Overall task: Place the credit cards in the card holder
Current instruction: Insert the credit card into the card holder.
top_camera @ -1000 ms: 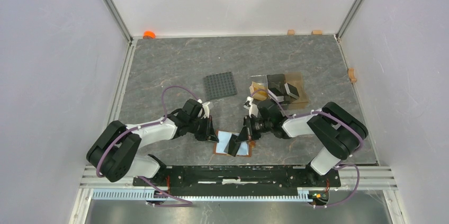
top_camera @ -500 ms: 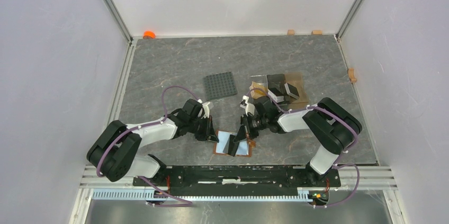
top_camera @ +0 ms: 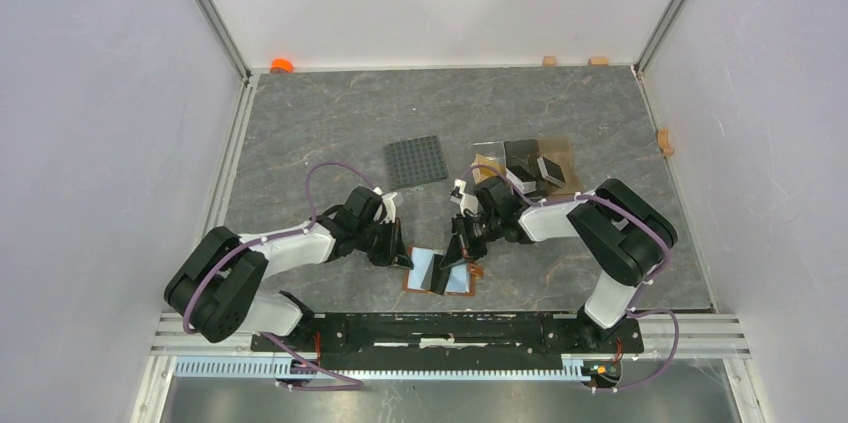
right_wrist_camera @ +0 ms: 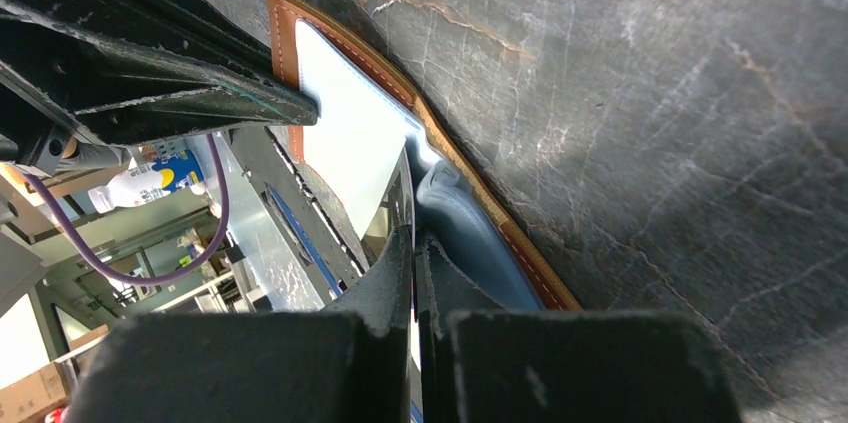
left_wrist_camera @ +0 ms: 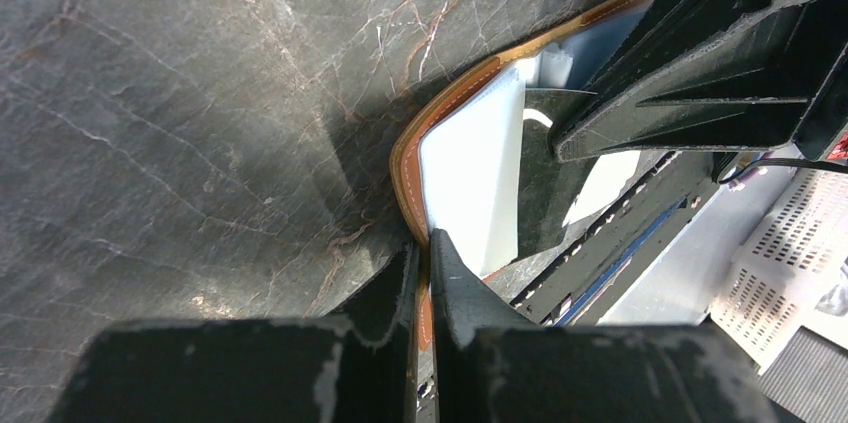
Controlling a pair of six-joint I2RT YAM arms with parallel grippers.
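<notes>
The card holder [top_camera: 458, 283] lies open near the table's front edge, with a brown leather rim and a pale blue inside. My left gripper [top_camera: 406, 258] is shut on its left rim; the brown edge [left_wrist_camera: 405, 158] runs between the left gripper [left_wrist_camera: 424, 249] jaws. My right gripper [top_camera: 458, 255] is shut on a dark credit card [top_camera: 440, 279] that stands tilted over the open holder. That credit card [right_wrist_camera: 412, 205] shows edge-on at the right gripper [right_wrist_camera: 414, 243], beside a bulging blue pocket [right_wrist_camera: 455, 218]. More credit cards [top_camera: 527, 165] sit further back.
A clear amber stand [top_camera: 565, 165] at back right holds the other cards. A dark grey studded plate [top_camera: 416, 160] lies behind the left arm. An orange object [top_camera: 282, 65] sits at the back left corner. Small tan blocks [top_camera: 549, 60] line the back and right walls.
The right arm's forearm and elbow have swung slightly back and left. The card and both grippers stay almost where they were over the holder.
</notes>
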